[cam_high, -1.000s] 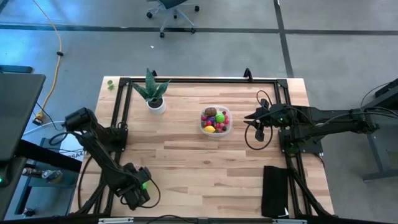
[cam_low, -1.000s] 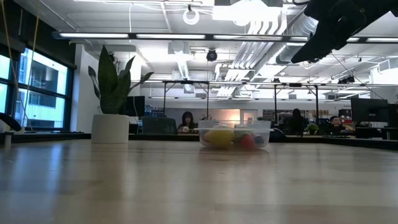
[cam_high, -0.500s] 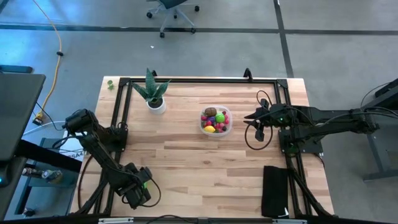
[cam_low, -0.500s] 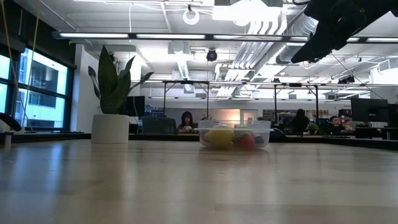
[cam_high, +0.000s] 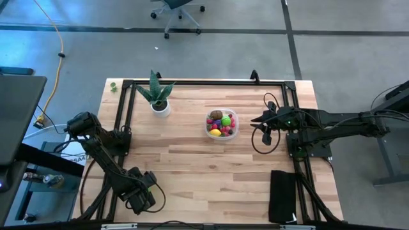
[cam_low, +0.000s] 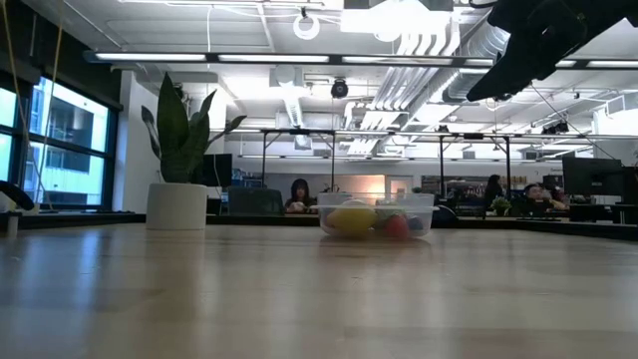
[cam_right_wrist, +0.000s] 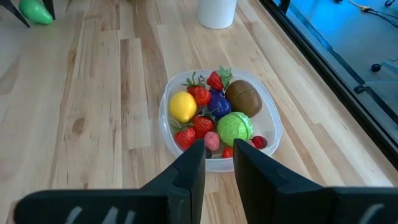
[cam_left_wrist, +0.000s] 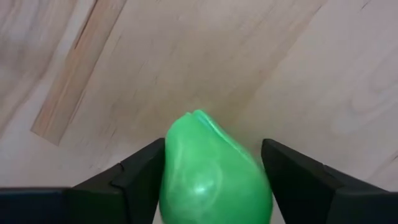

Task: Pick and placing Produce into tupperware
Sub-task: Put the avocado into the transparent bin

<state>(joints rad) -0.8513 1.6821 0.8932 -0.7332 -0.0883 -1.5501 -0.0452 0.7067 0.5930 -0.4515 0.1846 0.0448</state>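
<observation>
Tupperware [cam_high: 221, 124], centre of the bench [cam_high: 211, 172]: nearly filled with produce; right gripper [cam_high: 264, 119] beside it, jaws narrowly apart, empty; left gripper [cam_high: 146, 195], lower left, jaws apart around green pear [cam_left_wrist: 214, 177]: apparently the last piece.

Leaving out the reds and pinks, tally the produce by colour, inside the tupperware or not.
Yellow lemon: 1
Brown kiwi: 1
Purple piece: 1
Green: 2, round one in the tupperware, pointed one outside
Blackish berry: 1
Total: 6

light: bright, even | ceiling strips glare, low view | near tabletop blurred
</observation>
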